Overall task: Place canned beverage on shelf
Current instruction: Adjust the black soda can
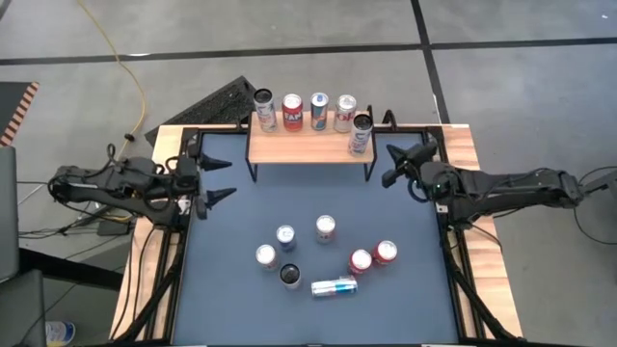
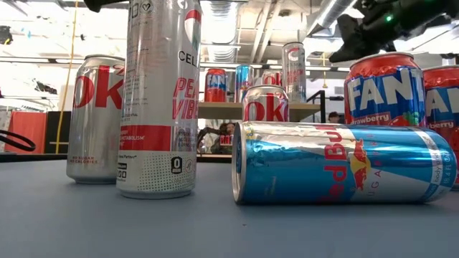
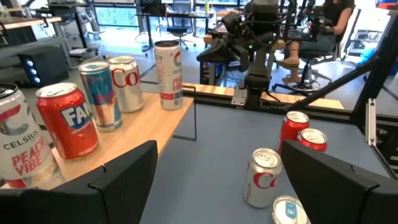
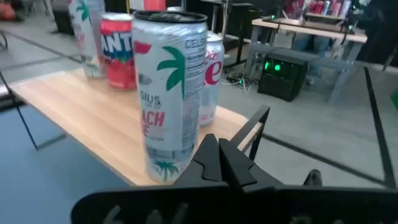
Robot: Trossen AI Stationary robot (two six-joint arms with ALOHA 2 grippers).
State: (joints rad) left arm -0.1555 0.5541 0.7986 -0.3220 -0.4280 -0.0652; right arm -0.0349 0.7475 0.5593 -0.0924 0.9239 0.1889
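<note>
White Celsius can (image 1: 362,134) stands upright on the right end of the light-wood shelf (image 1: 308,147), apart from a row of four cans (image 1: 304,112) along the back edge. Just beside it, off the shelf's right end, the right gripper (image 1: 394,165) has its fingers pressed together, holding nothing. Across the table the left gripper (image 1: 218,179) waits with fingers spread wide. Seven more cans sit on the blue mat (image 1: 231,289), one Red Bull can (image 1: 334,286) on its side.
</note>
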